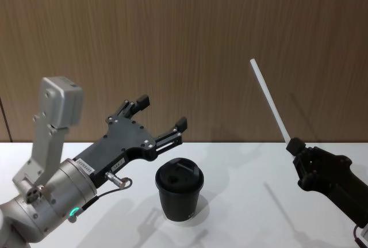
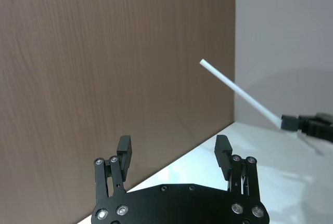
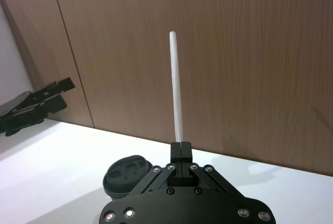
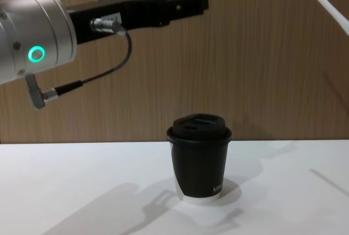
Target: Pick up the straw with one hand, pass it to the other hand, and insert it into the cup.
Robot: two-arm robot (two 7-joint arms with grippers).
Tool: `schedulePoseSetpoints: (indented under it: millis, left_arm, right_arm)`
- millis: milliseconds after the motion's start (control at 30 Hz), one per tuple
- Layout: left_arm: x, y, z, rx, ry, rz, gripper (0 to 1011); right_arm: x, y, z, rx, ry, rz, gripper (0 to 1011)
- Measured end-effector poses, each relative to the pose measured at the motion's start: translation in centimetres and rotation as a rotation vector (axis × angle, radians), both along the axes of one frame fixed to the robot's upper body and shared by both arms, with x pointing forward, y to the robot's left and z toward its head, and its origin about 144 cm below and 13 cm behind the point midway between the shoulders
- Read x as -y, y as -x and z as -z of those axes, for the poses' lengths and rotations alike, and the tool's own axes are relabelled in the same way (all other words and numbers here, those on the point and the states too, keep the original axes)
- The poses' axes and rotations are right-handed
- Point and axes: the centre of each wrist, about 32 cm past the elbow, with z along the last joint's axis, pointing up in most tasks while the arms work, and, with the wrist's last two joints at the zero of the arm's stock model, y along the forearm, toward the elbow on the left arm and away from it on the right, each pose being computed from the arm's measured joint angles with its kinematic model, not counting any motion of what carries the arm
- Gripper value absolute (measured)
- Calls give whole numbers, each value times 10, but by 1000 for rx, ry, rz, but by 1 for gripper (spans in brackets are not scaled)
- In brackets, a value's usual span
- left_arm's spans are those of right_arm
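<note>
The white straw (image 1: 269, 100) (image 3: 177, 97) (image 2: 239, 93) (image 4: 322, 0) rises slanted from my right gripper (image 1: 295, 144) (image 3: 180, 149), which is shut on its lower end, raised at the right above the table. The black cup (image 1: 179, 191) (image 4: 200, 158) (image 3: 127, 174) with its domed lid stands upright on the white table, centre. My left gripper (image 1: 162, 112) (image 2: 174, 149) (image 4: 202, 1), with silver wrist and green ring, is open in the air left of and above the cup, holding nothing, well apart from the straw.
A wood-panelled wall (image 1: 184, 41) stands close behind the white table (image 1: 247, 213). A dark cable with a silver plug (image 4: 52, 93) hangs from the left wrist.
</note>
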Motion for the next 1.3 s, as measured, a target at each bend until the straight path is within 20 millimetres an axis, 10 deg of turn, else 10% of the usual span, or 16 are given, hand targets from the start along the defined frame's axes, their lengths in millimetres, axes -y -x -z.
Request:
schedulePoseSetpoints:
  millis: [1300]
  left_arm:
    - [7, -14, 17, -288, 458, 269, 1003]
  right_arm:
    - [-22, 12, 0, -8, -65, -164, 0]
